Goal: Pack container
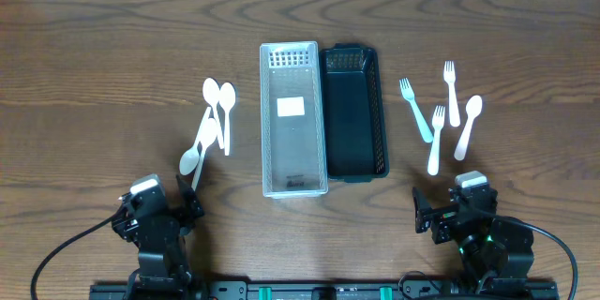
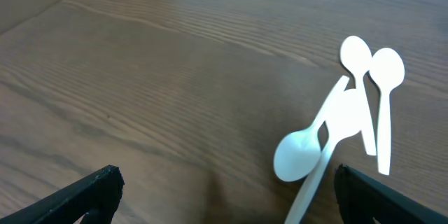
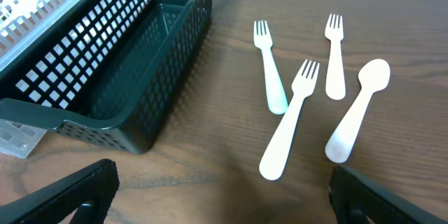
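Wooden table is bearing overlapping spoons at nine o'clock of the container, so the left gripper, fingers wide like the right gripper, should be isolating one.

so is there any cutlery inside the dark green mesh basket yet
No, the dark green mesh basket shows a bare floor in the right wrist view.

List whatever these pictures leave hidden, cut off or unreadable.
- Overhead: the label in the clear container is too small to read.
- Left wrist: the spoons overlap, hiding their count in this view; one handle leaves the bottom edge.
- Right wrist: the clear container is mostly cut off at the top-left corner and hidden behind the dark basket.
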You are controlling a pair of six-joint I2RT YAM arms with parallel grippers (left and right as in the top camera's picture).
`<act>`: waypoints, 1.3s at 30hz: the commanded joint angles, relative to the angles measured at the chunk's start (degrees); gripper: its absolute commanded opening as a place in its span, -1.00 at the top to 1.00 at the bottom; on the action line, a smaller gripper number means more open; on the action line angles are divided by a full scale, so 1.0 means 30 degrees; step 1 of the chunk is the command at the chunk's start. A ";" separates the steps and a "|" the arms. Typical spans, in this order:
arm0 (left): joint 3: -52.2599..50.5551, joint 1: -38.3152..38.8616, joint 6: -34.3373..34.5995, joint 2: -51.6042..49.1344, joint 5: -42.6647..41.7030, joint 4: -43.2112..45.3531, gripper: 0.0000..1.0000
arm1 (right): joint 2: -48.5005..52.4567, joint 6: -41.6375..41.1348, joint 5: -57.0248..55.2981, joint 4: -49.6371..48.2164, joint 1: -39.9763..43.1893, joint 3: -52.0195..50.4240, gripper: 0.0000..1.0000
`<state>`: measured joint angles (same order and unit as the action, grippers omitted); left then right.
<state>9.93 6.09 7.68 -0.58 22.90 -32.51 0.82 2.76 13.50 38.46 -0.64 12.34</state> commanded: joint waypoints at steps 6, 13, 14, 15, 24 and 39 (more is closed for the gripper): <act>0.0000 -0.0109 0.0168 0.0117 -0.7089 0.1523 -0.96 | 0.0007 -0.3898 0.1960 -0.2084 -0.0168 0.0153 -0.98; 0.3432 -0.0117 0.0160 -0.2528 -0.6921 -0.0466 -0.96 | 0.4503 -0.4328 0.0918 -0.3286 -0.0168 0.3096 -0.99; 0.4087 -0.0117 0.0160 -0.3322 -0.6921 -0.0729 -0.96 | 0.5566 -0.4320 0.0590 -0.3257 -0.0168 0.3789 -0.99; 0.4918 -0.0117 0.0153 -0.4342 -0.6921 -0.1013 -0.96 | 0.6936 -0.4218 0.0219 -0.3198 -0.0168 0.4692 -0.98; 1.3085 -0.0117 -0.0998 -1.4010 -0.6375 -0.3657 -0.96 | 2.0145 -0.2922 -0.2499 0.1188 -0.0109 1.5227 -0.99; 1.8214 -0.0867 -0.1129 -2.2411 -0.5260 -0.6397 -0.96 | 3.2319 -0.4838 -0.3424 0.4546 0.2433 2.0866 -0.88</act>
<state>63.61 3.84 5.23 -66.48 6.28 -51.03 94.87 -5.41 5.43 51.48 3.01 74.22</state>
